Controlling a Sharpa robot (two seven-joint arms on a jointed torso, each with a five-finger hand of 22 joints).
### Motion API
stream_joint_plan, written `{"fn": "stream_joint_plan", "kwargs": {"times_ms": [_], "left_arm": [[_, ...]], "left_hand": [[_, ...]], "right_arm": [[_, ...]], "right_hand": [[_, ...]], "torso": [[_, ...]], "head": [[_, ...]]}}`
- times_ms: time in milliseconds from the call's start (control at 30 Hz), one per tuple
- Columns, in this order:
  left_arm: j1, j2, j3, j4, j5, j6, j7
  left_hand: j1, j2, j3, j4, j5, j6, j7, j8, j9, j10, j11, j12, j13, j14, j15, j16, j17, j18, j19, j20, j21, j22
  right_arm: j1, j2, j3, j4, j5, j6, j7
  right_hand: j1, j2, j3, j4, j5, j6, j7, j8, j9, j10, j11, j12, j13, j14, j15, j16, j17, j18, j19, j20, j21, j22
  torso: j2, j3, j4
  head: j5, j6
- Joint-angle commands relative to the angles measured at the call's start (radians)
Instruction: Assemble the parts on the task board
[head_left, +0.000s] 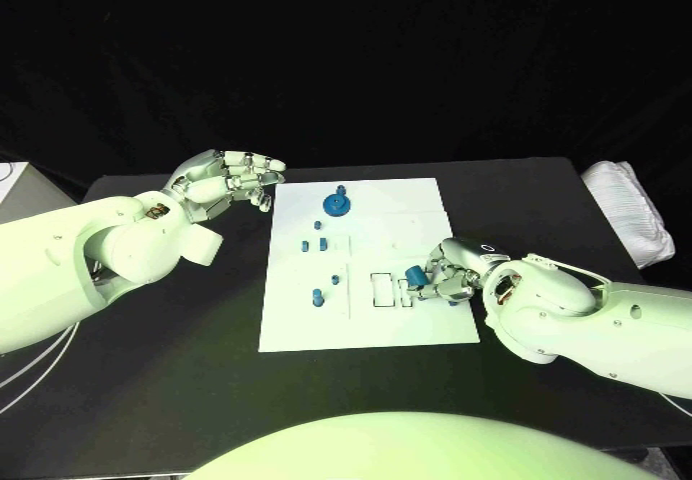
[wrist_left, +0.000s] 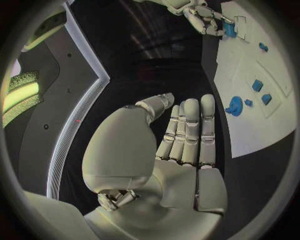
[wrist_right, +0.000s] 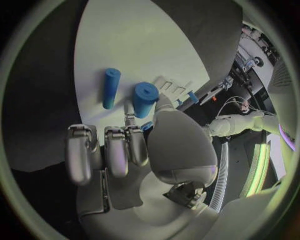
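**Right hand clamped on blue cylinder at board edge**

The right hand pinched a blue cylinder between thumb and fingers, over the task board. A second blue peg lay just beyond its fingertips. The left hand hovered beside the board, fingers apart, holding nothing.

Matt white task board; matt black table

- A black surface stood against a dark, unlit backdrop.
- A folded white cloth lay at its right edge.
- A pale box sat at far left.
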Motion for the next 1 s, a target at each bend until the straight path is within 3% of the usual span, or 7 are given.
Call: {"fn": "stream_joint_plan", "kwargs": {"times_ms": [33, 133, 367, 567, 767, 1000], "left_arm": [[0.0, 0.0, 0.001, 0.004, -0.001, 0.018, 0.007], [0.0, -0.001, 0.001, 0.005, -0.001, 0.019, 0.006], [0.0, -0.001, 0.001, 0.003, -0.001, 0.019, 0.004], [0.0, 0.001, 0.001, 0.001, -0.001, 0.02, 0.003], [0.0, 0.003, 0.001, -0.001, -0.001, 0.02, 0.001], [0.0, 0.003, 0.001, 0.0, -0.001, 0.019, 0.0]], "left_hand": [[0.002, 0.002, -0.007, 0.001, 0.004, -0.008, 0.001, 0.007, 0.0, -0.008, 0.002, 0.004, -0.001, 0.001, 0.004, -0.006, -0.001, 0.007, 0.005, -0.002, -0.006, -0.001], [0.003, 0.003, -0.007, 0.002, 0.005, -0.007, 0.001, 0.007, 0.0, -0.009, 0.002, 0.005, -0.001, 0.001, 0.004, -0.006, -0.002, 0.007, 0.005, -0.002, -0.006, -0.001], [0.003, 0.003, -0.006, 0.001, 0.005, -0.007, 0.001, 0.008, 0.0, -0.009, 0.002, 0.005, -0.001, 0.001, 0.004, -0.006, -0.002, 0.007, 0.006, -0.002, -0.007, -0.001], [0.004, 0.003, -0.006, 0.001, 0.005, -0.007, 0.001, 0.008, 0.001, -0.009, 0.002, 0.005, -0.001, 0.0, 0.004, -0.006, -0.002, 0.007, 0.006, -0.002, -0.007, -0.001], [0.006, 0.003, -0.005, 0.0, 0.006, -0.007, 0.0, 0.009, 0.001, -0.01, 0.001, 0.006, -0.001, 0.0, 0.003, -0.006, -0.002, 0.007, 0.006, -0.002, -0.007, -0.002], [0.006, 0.003, -0.005, 0.0, 0.006, -0.007, 0.0, 0.009, 0.001, -0.01, 0.001, 0.006, -0.001, 0.0, 0.003, -0.006, -0.002, 0.007, 0.006, -0.002, -0.007, -0.002]], "right_arm": [[-0.009, 0.002, -0.006, -0.004, 0.021, -0.009, -0.021], [-0.009, -0.001, -0.006, 0.003, 0.074, -0.057, -0.002], [-0.006, -0.02, -0.004, 0.033, 0.2, -0.132, 0.047], [0.026, -0.041, 0.001, 0.072, 0.267, -0.164, 0.077], [0.054, -0.044, 0.002, 0.092, 0.29, -0.127, 0.069], [0.058, -0.003, 0.0, 0.074, 0.31, -0.051, 0.051]], "right_hand": [[0.028, 0.02, 0.011, -0.003, 0.023, 0.01, -0.008, 0.008, 0.002, 0.041, -0.011, 0.004, 0.167, 0.087, -0.01, 0.006, 0.169, -0.01, 0.07, -0.009, 0.009, 0.218], [0.036, 0.041, 0.031, -0.002, 0.057, 0.028, -0.017, 0.013, -0.003, 0.046, -0.019, 0.007, 0.172, 0.089, -0.016, 0.009, 0.177, -0.013, 0.075, -0.013, 0.02, 0.225], [0.032, 0.056, 0.046, -0.002, 0.072, 0.048, -0.026, 0.02, -0.004, 0.054, -0.026, 0.016, 0.183, 0.09, -0.021, 0.011, 0.183, -0.015, 0.079, -0.018, 0.031, 0.232], [0.024, 0.062, 0.052, -0.001, 0.071, 0.058, -0.031, 0.026, -0.004, 0.059, -0.03, 0.023, 0.191, 0.09, -0.025, 0.012, 0.185, -0.016, 0.081, -0.021, 0.035, 0.234], [0.017, 0.064, 0.056, -0.001, 0.067, 0.063, -0.033, 0.028, -0.004, 0.062, -0.033, 0.026, 0.195, 0.091, -0.028, 0.013, 0.188, -0.019, 0.085, -0.024, 0.046, 0.24], [-0.008, 0.063, 0.057, -0.001, 0.042, 0.07, -0.036, 0.033, -0.005, 0.062, -0.035, 0.023, 0.193, 0.091, -0.03, 0.012, 0.186, -0.018, 0.084, -0.027, 0.043, 0.239]], "torso": [[0.0, 0.001, -0.0026], [-0.001, 0.0012, -0.0026], [-0.002, 0.0003, -0.0008], [-0.002, 0.0008, -0.0021], [-0.001, -0.0003, -0.0015], [0.001, 0.0009, -0.0012]], "head": [[0.002, -0.001], [0.001, -0.001], [-0.002, 0.001], [-0.002, 0.004], [-0.01, 0.01], [-0.007, 0.009]]}}
